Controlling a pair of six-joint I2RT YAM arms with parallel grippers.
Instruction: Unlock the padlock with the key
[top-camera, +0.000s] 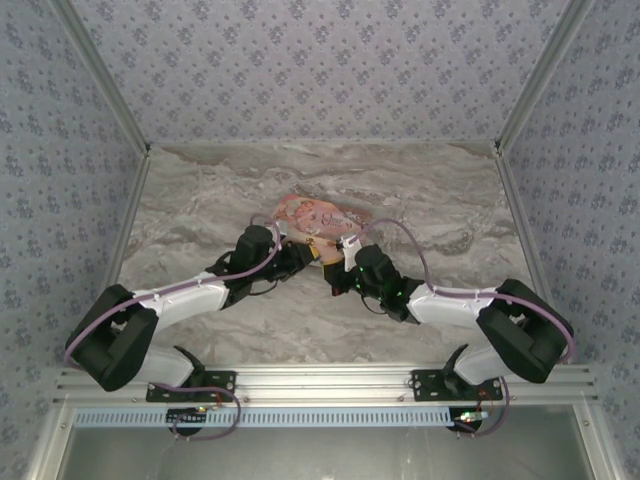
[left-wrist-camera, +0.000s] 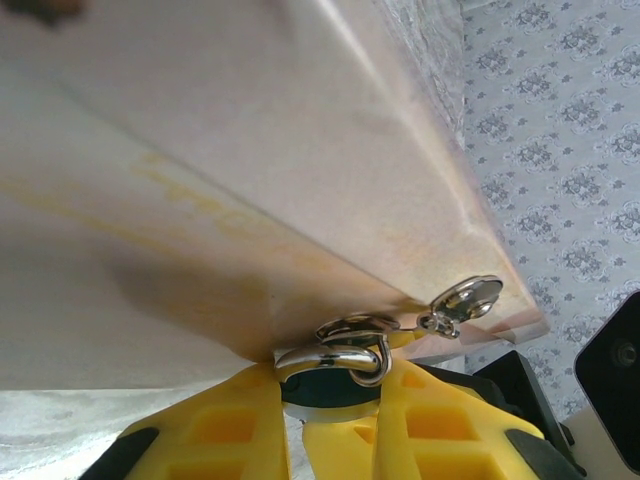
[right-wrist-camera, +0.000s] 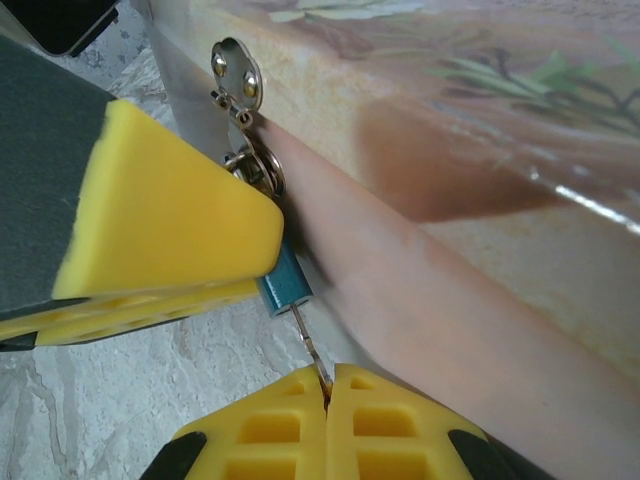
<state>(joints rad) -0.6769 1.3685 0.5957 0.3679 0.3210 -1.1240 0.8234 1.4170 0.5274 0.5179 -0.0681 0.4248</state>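
Note:
The tiny blue padlock (right-wrist-camera: 286, 285) hangs by its silver shackle (left-wrist-camera: 330, 356) from the metal clasp (right-wrist-camera: 238, 70) on the pink illustrated box (top-camera: 315, 214). My left gripper (left-wrist-camera: 335, 405) is shut on the padlock's body, and its yellow finger (right-wrist-camera: 160, 215) covers most of the lock in the right wrist view. My right gripper (right-wrist-camera: 328, 388) is shut on the key. The key's thin metal shaft (right-wrist-camera: 306, 335) runs from the right fingertips into the bottom of the lock. In the top view both grippers (top-camera: 305, 258) (top-camera: 336, 274) meet just in front of the box.
The box stands mid-table on the marble top (top-camera: 200, 210), close against both grippers. Patterned walls (top-camera: 320, 60) enclose the back and sides. The arm bases sit on the rail (top-camera: 320, 380) at the near edge.

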